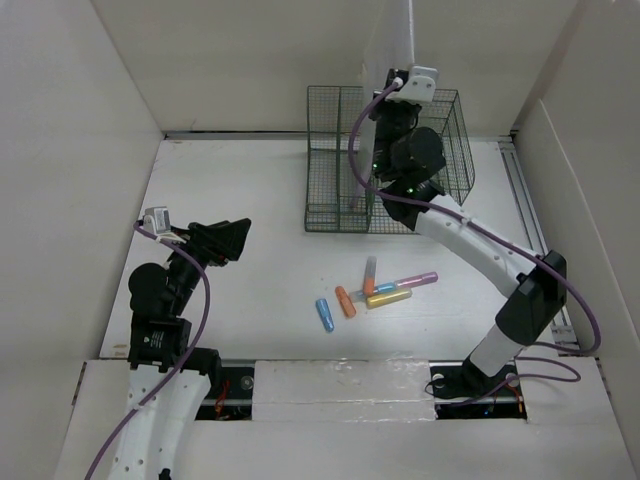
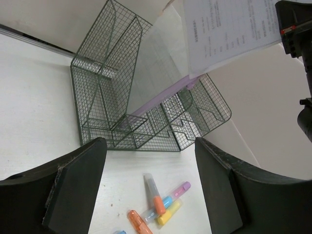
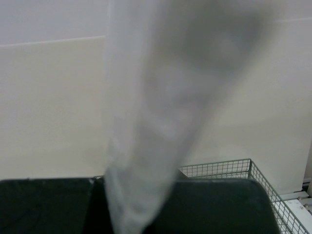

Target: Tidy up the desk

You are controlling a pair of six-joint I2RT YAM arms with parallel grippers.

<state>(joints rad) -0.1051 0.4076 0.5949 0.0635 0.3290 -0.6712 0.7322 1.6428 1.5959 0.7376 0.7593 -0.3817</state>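
I see the counter (image 1: 250,200) as a large, flat white rectangle with a matte top. It lies level and is walled in by white panels on its left, far and right sides. The bare surface looks plain and unmarked. A green wire basket (image 1: 325,150) stands on its far part, and a loose cluster of markers (image 1: 375,290) lies nearer the middle.

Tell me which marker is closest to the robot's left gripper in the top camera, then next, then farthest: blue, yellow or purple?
Counting out from the left gripper:
1. Blue marker, at the left end of the pile.
2. Yellow marker, further right, in the middle of the pile.
3. Purple marker, at the pile's right end.
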